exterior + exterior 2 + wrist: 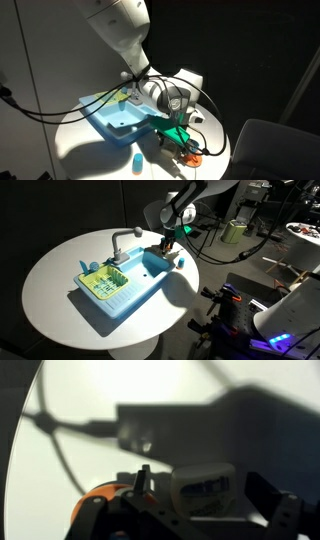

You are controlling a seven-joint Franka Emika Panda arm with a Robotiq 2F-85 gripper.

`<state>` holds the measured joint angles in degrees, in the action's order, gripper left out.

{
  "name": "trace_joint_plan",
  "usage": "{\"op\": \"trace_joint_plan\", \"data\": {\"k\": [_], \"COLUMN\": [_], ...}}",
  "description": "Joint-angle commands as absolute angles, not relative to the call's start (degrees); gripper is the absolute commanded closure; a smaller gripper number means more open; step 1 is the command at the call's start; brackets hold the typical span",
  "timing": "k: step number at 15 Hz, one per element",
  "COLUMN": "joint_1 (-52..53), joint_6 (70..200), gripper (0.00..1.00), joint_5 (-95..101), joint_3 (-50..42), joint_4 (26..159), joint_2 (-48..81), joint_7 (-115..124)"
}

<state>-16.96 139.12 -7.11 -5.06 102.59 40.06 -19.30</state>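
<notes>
Here the gripper (172,257) hangs, jaws spread wide, just beside the end of a light-blue toy sink (126,300) with a grey tap (124,238) and a green rack (103,280).

Dark fingers (143,478) are standing wide apart at the bottom edge, with a pale boxy plastic piece (204,487) sitting between them; contact unclear. An orange rounded part (97,497) is showing lower left. A blocky shadow (190,422) is lying across the round white desk (90,390).
</notes>
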Motion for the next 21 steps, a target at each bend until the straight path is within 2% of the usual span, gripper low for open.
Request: {"op": "trace_joint_plan", "data": {"k": [1, 21], "joint_1": [-17.1, -16.3], "joint_6": [137.9, 135.4], "gripper": [0.00, 0.00], "joint_5": [-5.5, -3.7], "joint_3": [-4.2, -4.1], "joint_4": [100.9, 97.7], "joint_2": [41.2, 43.0], "joint_7": [-18.5, -18.2]}}
